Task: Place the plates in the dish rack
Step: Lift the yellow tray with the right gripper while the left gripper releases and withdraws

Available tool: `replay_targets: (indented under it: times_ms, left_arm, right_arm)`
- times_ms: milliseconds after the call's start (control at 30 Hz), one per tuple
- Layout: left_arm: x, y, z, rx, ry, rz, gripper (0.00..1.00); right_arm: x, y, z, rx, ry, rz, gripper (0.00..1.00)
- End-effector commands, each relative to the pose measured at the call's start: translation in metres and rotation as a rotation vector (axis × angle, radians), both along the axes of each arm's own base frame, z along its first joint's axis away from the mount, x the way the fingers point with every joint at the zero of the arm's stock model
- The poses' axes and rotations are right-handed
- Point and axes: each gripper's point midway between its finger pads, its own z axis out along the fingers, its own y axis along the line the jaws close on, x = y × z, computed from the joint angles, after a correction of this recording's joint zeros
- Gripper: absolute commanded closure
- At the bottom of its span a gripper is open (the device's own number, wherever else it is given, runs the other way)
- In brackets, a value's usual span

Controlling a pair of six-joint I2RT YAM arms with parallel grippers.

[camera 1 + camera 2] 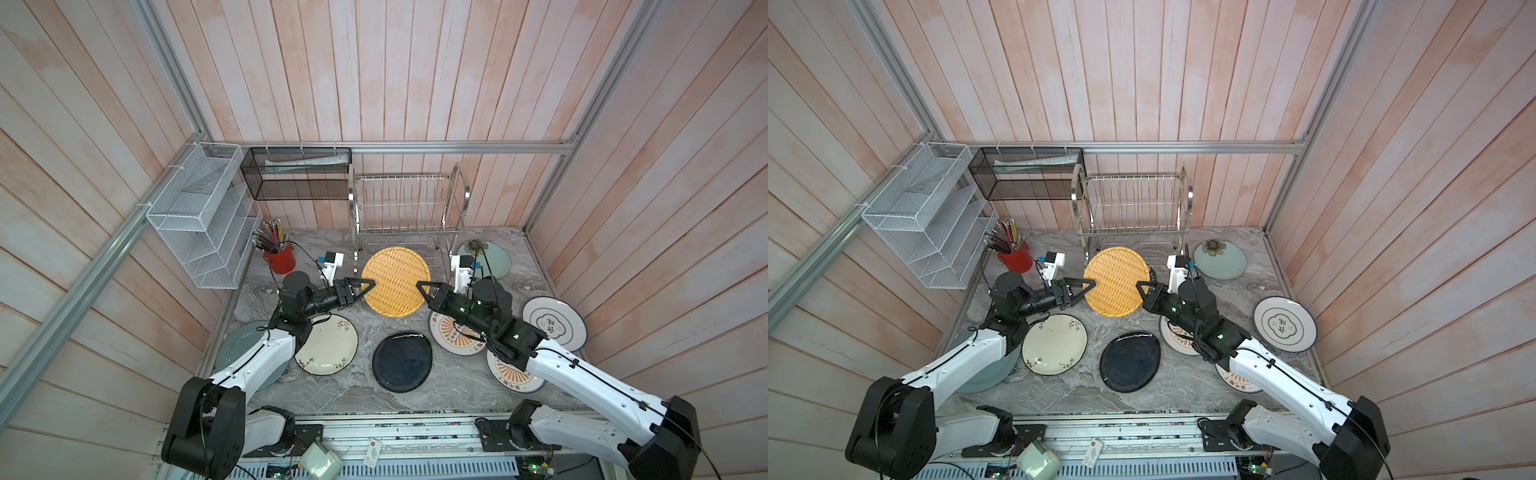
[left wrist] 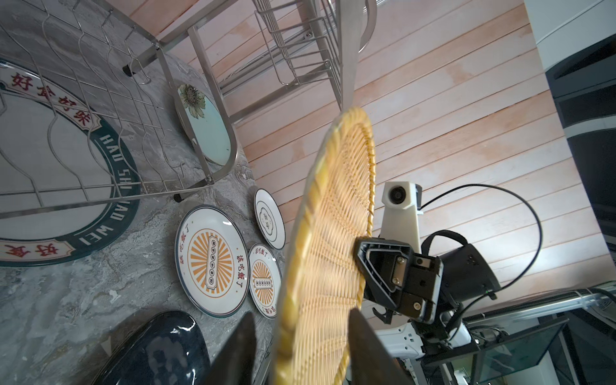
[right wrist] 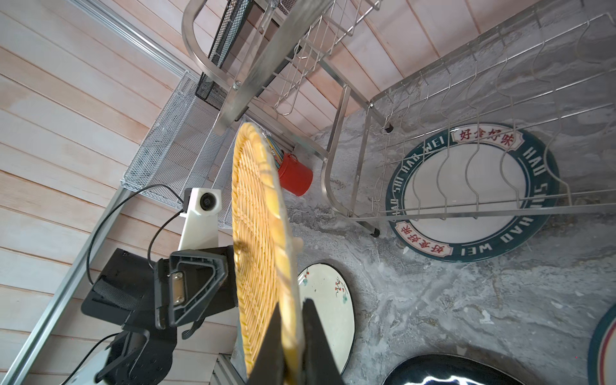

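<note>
The yellow woven plate [image 1: 395,282] [image 1: 1116,282] hangs on edge above the table, in front of the steel dish rack [image 1: 409,203] [image 1: 1133,203]. My right gripper [image 3: 292,305] [image 1: 420,286] is shut on its rim. My left gripper [image 2: 301,315] [image 1: 368,286] is open on the opposite side, its jaws either side of the rim [image 2: 330,250] with gaps. Flat on the table lie a cream floral plate [image 1: 328,345], a black plate [image 1: 402,360], a grey-teal plate [image 1: 237,349], a mint flower plate [image 1: 490,257], a blue-ring plate [image 1: 555,324] and two orange-sunburst plates [image 1: 453,336]. A green-lettered plate [image 3: 473,193] lies under the rack.
A red cup of pencils [image 1: 280,257] stands at the back left. On the left wall hangs a white wire organiser [image 1: 199,224], with a black mesh basket [image 1: 297,174] on the back wall beside the rack. Wooden walls close in three sides.
</note>
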Motion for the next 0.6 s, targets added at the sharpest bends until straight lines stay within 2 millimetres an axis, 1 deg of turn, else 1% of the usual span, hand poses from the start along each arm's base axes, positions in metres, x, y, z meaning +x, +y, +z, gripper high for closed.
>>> replay_targets:
  times_ms: [0, 33, 67, 133, 167, 300, 400, 467, 567]
  left_arm:
    - [0.000, 0.009, 0.021, 0.043, -0.083, 0.074, 0.13]
    - [0.000, 0.014, 0.026, 0.056, -0.101, 0.102, 0.05]
    - [-0.001, 0.019, 0.033, 0.071, -0.125, 0.127, 0.00]
    - [-0.007, 0.030, 0.046, 0.109, -0.186, 0.177, 0.00]
    - [-0.009, 0.037, 0.052, 0.138, -0.215, 0.212, 0.00]
    - [-0.022, 0.061, 0.070, 0.206, -0.284, 0.330, 0.00]
    - [-0.030, 0.078, 0.079, 0.266, -0.318, 0.425, 0.00]
    - [-0.035, 0.090, 0.083, 0.297, -0.350, 0.489, 0.00]
    - [-0.044, 0.105, 0.087, 0.323, -0.407, 0.571, 0.00]
  right_arm:
    - [0.007, -0.017, 0.062, 0.036, -0.140, -0.108, 1.00]
    - [0.008, -0.018, 0.067, 0.033, -0.151, -0.117, 1.00]
    - [0.008, -0.021, 0.076, 0.032, -0.170, -0.127, 1.00]
    - [0.007, -0.023, 0.091, 0.028, -0.213, -0.137, 1.00]
    - [0.006, -0.025, 0.102, 0.021, -0.241, -0.147, 1.00]
    - [0.008, -0.041, 0.141, -0.005, -0.339, -0.221, 1.00]
    - [0.015, -0.058, 0.171, -0.053, -0.401, -0.324, 1.00]
    - [0.024, -0.065, 0.188, -0.127, -0.431, -0.389, 1.00]
    - [0.041, -0.074, 0.205, -0.255, -0.448, -0.486, 1.00]
